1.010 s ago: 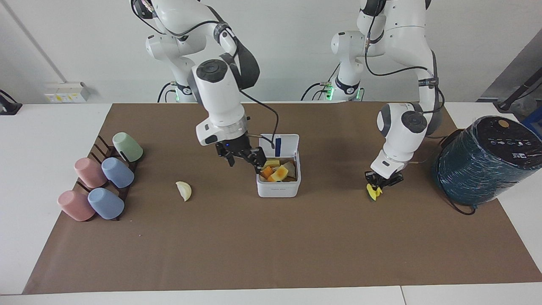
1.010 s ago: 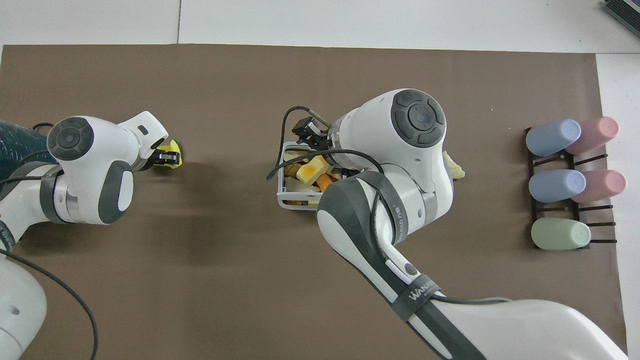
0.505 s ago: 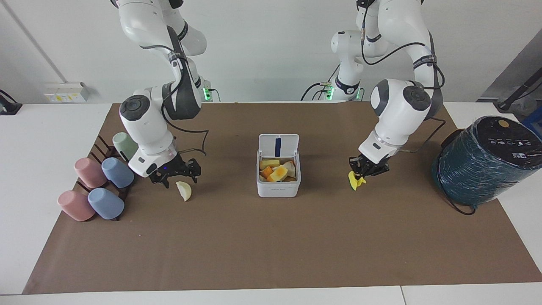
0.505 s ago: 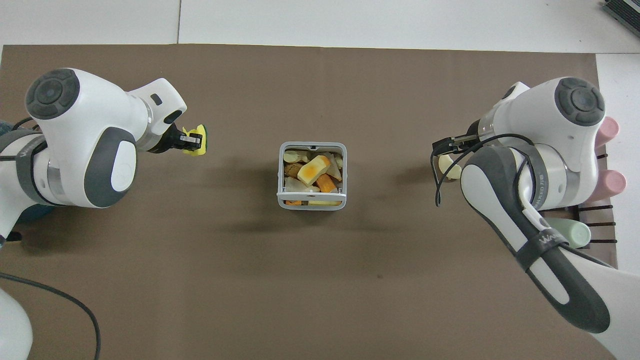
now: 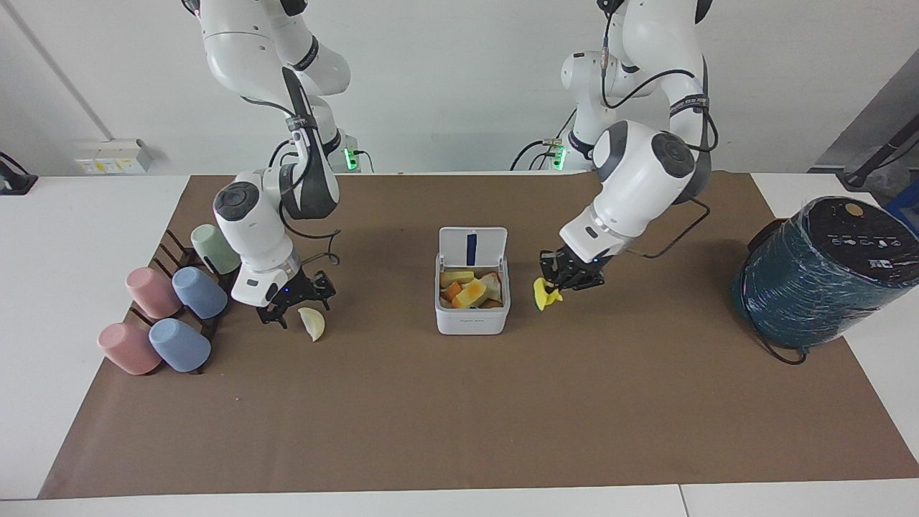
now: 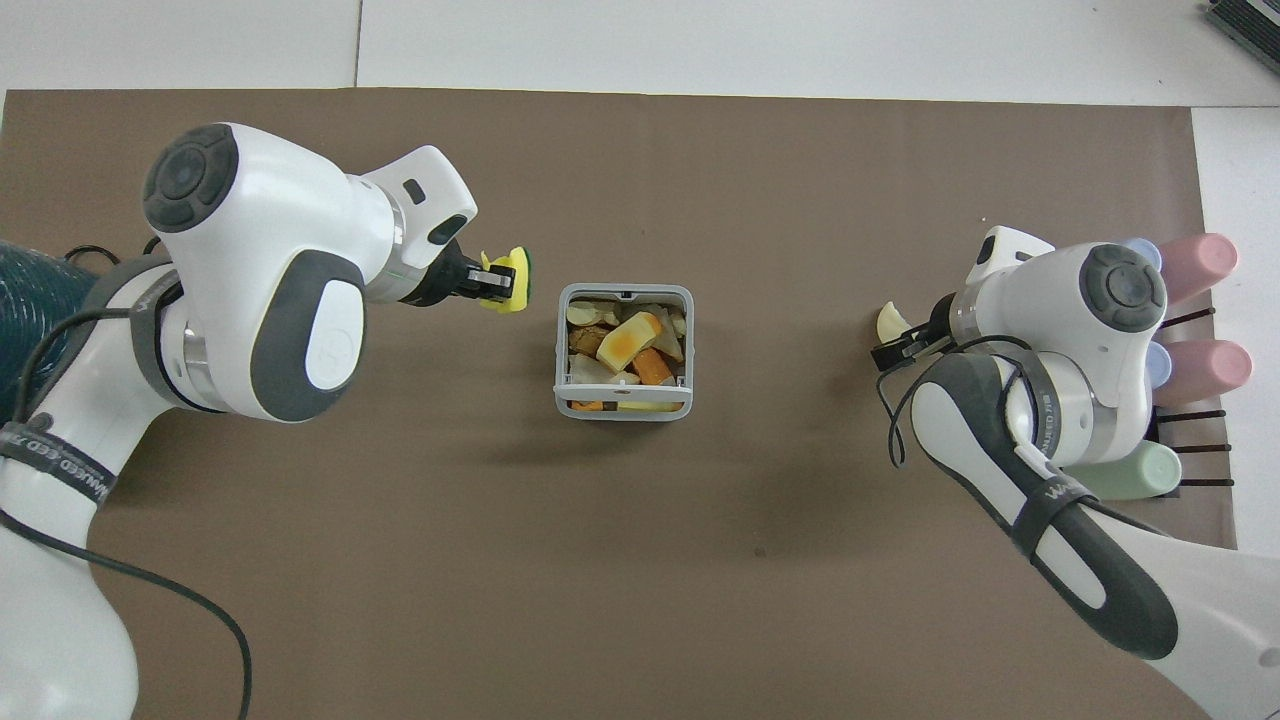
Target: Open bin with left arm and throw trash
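The white bin [image 5: 472, 318] [image 6: 622, 408] stands mid-mat with its lid [image 5: 472, 248] up. It holds several scraps, a yellow-orange block [image 5: 472, 293] [image 6: 626, 340] on top. My left gripper [image 5: 551, 289] [image 6: 497, 283] is shut on the bright yellow crumpled scrap [image 5: 540, 295] [image 6: 513, 284] and hangs over the mat just beside the bin, toward the left arm's end. The pale cream wedge [image 5: 313, 323] [image 6: 889, 320] lies on the mat toward the right arm's end. My right gripper [image 5: 298, 304] [image 6: 905, 342] stands open, low beside the wedge.
Pastel cups [image 5: 176, 305] [image 6: 1150, 330] lie on a dark rack at the right arm's end. A big dark-teal wrapped cylinder [image 5: 826, 273] stands at the left arm's end. A brown mat [image 5: 459, 416] covers the table.
The right gripper has left the bin, swung to the cream wedge and come down beside it. The left gripper has carried the yellow scrap from near the cylinder up to the bin's side.
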`<state>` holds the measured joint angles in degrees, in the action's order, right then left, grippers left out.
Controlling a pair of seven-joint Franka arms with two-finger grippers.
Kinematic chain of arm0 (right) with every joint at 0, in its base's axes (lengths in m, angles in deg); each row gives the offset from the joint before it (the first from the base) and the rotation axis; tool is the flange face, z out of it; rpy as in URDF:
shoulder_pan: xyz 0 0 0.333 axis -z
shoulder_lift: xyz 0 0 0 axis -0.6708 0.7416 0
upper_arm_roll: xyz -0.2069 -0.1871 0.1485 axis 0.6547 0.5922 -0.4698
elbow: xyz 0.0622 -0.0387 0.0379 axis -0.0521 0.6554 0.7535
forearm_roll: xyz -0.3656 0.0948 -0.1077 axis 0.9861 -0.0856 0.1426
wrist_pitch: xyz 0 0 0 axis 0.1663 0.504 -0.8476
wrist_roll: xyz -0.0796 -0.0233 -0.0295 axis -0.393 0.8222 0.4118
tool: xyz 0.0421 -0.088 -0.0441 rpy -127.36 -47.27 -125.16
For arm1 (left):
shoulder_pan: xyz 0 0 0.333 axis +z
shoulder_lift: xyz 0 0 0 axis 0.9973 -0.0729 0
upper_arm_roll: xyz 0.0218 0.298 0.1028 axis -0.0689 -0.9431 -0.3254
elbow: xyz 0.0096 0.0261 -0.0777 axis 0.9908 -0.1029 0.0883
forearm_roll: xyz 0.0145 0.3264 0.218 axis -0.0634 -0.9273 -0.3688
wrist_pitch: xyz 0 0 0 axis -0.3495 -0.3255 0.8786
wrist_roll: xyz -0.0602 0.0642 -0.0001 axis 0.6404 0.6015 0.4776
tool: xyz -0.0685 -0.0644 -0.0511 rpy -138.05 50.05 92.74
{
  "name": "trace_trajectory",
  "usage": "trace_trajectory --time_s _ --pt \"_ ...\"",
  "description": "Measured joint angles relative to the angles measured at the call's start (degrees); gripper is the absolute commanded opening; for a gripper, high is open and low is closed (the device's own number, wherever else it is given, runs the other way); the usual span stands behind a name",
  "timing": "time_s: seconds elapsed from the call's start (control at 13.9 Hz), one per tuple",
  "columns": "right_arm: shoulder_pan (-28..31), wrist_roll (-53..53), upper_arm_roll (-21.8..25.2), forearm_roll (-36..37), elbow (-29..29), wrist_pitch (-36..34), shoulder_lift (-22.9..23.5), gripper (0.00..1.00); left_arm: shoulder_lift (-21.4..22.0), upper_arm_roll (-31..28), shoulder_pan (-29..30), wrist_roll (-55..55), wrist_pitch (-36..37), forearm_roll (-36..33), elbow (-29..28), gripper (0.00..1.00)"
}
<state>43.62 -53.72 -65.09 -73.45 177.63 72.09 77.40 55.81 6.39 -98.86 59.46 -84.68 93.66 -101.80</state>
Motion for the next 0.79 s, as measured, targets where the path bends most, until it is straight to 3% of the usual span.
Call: trace_trajectory --time_s 0.07,0.14,0.58,0.79 --pt "0.0 0.0 0.0 0.0 0.5 0.0 0.0 0.12 0.0 0.1 -1.6 0.2 -0.7 0.2 0.0 0.47" --pt "-0.1 0.0 0.0 0.0 0.8 0.1 0.0 0.0 -0.1 0.2 -2.9 0.3 -1.4 0.2 0.0 0.99" --pt "-0.4 -2.9 -0.1 0.0 -0.3 1.0 0.0 0.0 -0.5 0.2 -7.9 3.3 -4.5 0.3 0.0 1.0" --pt "-0.5 -8.7 -0.4 0.0 -5.2 -6.6 -1.1 0.0 0.0 -0.7 -7.6 3.3 -2.8 0.2 0.2 1.0"
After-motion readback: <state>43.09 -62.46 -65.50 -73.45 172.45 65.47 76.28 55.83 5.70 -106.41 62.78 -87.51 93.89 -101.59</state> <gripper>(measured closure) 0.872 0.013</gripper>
